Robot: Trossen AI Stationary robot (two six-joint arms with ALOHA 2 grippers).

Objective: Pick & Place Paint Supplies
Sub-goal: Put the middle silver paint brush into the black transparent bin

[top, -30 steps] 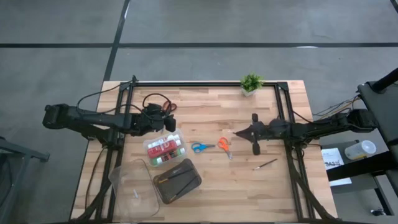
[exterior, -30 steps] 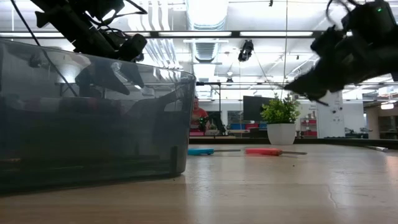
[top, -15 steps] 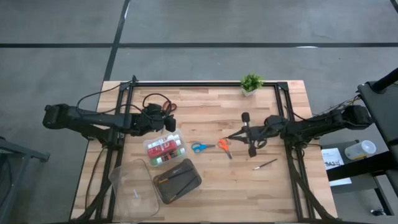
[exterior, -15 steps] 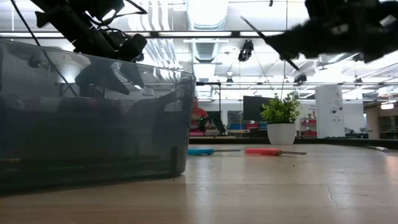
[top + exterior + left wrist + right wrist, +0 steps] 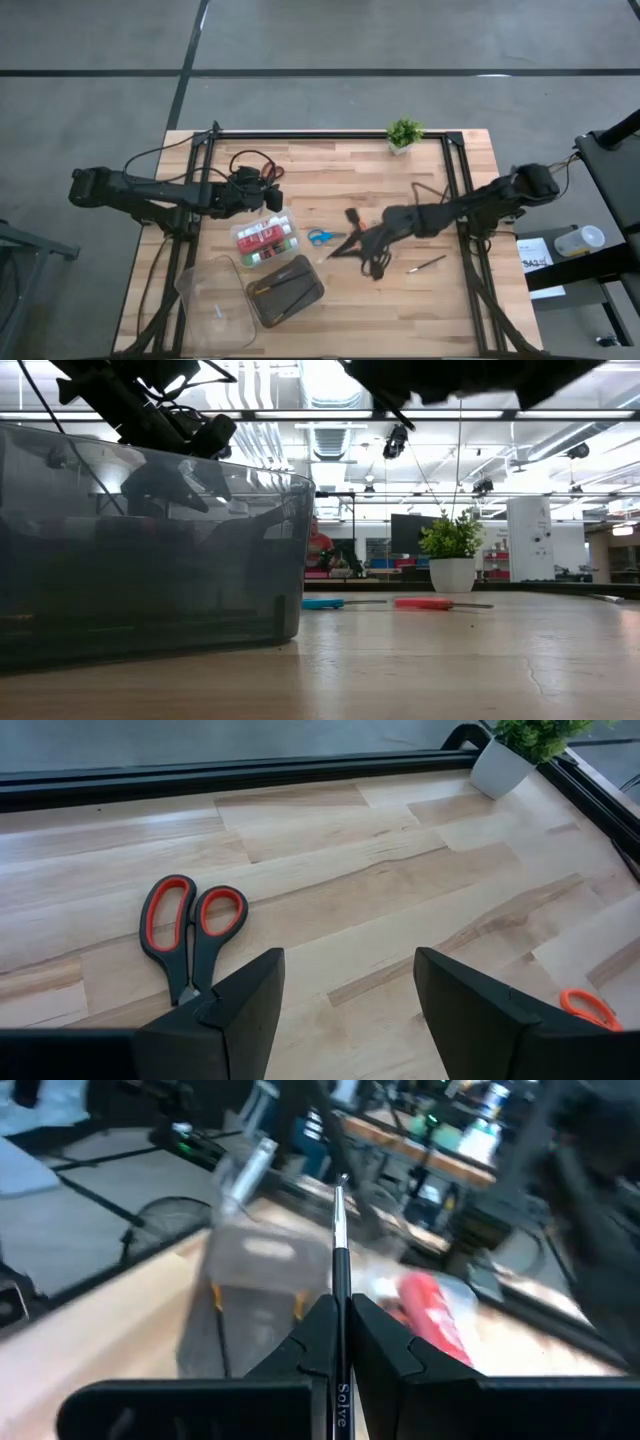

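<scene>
Right hand (image 5: 352, 243) is pinching a thin brush (image 5: 339, 1240) out over the middle of the counter (image 5: 420, 290), near the blue scissors (image 5: 320, 237). Left hand (image 5: 345, 1010) sits spread open at the far left, right by the red scissors (image 5: 187, 925).

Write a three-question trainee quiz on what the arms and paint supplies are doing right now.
1. True or false: the right jaws are shut on a thin held brush.
2. Which scissors lie on the table just ahead of the open left jaws? A) red-handled scissors B) green-handled C) yellow-handled
3. Fill in: the loose brush on the table lies nearer the ___ arm.

Key: 1 true; 2 A; 3 right.
</scene>
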